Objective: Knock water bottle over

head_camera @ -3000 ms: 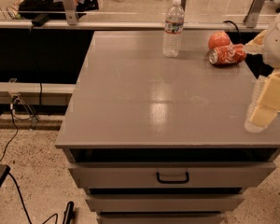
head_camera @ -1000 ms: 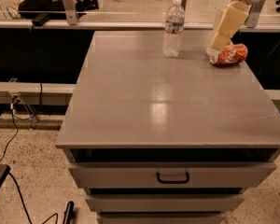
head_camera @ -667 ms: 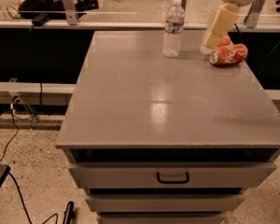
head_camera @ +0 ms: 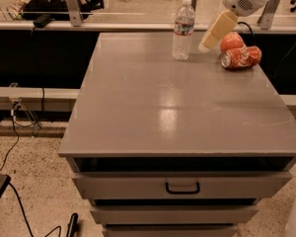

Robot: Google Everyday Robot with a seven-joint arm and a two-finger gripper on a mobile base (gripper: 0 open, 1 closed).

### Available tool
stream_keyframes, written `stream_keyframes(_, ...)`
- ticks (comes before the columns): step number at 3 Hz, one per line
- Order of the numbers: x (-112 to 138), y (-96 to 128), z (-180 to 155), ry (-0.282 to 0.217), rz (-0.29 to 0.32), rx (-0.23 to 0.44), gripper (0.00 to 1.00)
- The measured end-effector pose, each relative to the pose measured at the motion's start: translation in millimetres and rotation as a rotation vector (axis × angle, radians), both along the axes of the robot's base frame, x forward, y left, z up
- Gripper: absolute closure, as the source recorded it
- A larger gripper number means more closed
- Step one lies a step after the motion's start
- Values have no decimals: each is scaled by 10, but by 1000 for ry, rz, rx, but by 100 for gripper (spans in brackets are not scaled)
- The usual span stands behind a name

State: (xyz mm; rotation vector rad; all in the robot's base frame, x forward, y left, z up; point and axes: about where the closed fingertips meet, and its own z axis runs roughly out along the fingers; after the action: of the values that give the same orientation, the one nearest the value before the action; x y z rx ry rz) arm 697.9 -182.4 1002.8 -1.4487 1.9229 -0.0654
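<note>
Water bottle (head_camera: 183, 29) upright; judged light, thin-walled, easily tipped. Push near cap. Gripper (head_camera: 207, 44) just beside bottle, apart; grip state indeterminate.

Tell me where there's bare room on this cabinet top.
Bare: the front and left of the cabinet top, forward of the water bottle. Crowded: the back right, where the gripper hangs right of the bottle, soda can and round orange object beyond.

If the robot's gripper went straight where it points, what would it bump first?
Probably the water bottle, near its bottom: the gripper hangs beside it, slanting down towards it. Depth is unclear; it might hit the table first.
</note>
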Motion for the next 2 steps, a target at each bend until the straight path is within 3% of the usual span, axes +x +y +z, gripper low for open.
stream_keyframes(1, 303, -117, -197, -8, -118, 155, 0)
stream_keyframes(2, 567, -127, -317, -48, -157, 323, 0)
